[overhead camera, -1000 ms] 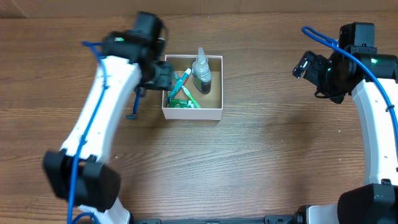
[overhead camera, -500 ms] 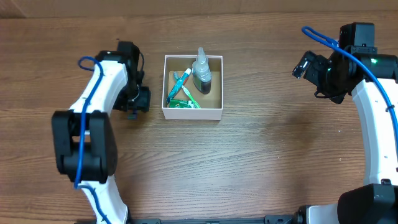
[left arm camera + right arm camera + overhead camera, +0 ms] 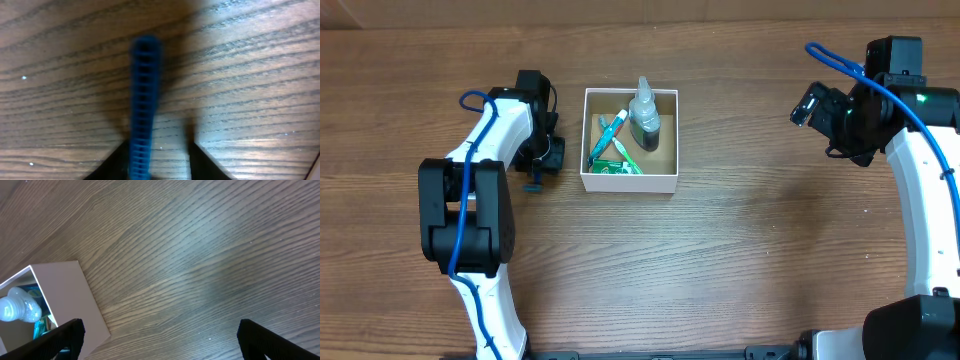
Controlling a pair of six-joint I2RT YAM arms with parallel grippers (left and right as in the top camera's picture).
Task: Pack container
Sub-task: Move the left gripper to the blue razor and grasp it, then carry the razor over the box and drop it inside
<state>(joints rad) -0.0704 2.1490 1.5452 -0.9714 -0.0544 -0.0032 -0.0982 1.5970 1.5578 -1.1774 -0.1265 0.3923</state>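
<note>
Sitting beside container [image 3: 630, 183], left tool [image 3: 159, 167] (pulled back since) seemingly closing around blue item [image 3: 145, 100]; right tool [image 3: 160, 340] released.

A brown wooden table [image 3: 740, 250] with dark, wavy grain fills every view. Under the left claw [image 3: 157, 167] the wood lies in soft shadow, brighter off to the claw's right. Ahead of the right claw [image 3: 160, 330], a pale sheen of light crosses the grain.
</note>
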